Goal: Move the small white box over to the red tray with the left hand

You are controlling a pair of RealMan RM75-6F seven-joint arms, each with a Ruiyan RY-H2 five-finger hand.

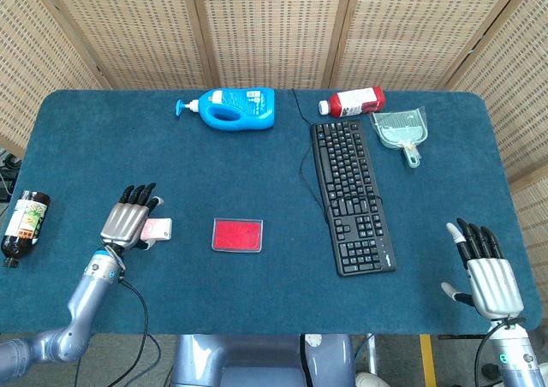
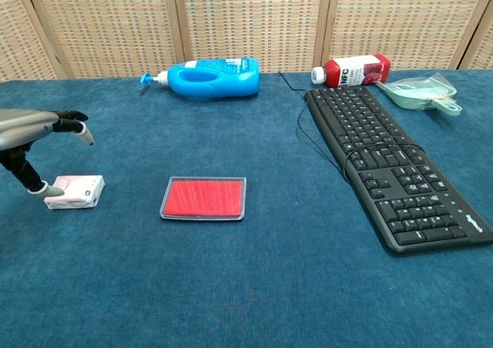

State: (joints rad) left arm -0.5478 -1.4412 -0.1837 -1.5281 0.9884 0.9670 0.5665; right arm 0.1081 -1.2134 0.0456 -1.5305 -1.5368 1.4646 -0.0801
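The small white box [image 1: 159,229] [image 2: 77,191] lies flat on the blue cloth, left of the red tray [image 1: 237,235] [image 2: 203,198]. My left hand [image 1: 130,220] [image 2: 35,136] hovers over the box's left part with its fingers spread above it and the thumb tip low at the box's left edge; it holds nothing. The head view has part of the box hidden under the hand. My right hand [image 1: 483,271] hangs open in the air at the front right edge of the table, far from both.
A black keyboard [image 1: 350,194] lies right of the tray. Along the back edge lie a blue detergent bottle [image 1: 231,108], a red bottle [image 1: 353,102] and a pale green dustpan [image 1: 399,133]. A dark bottle [image 1: 22,223] lies on the table at its left edge.
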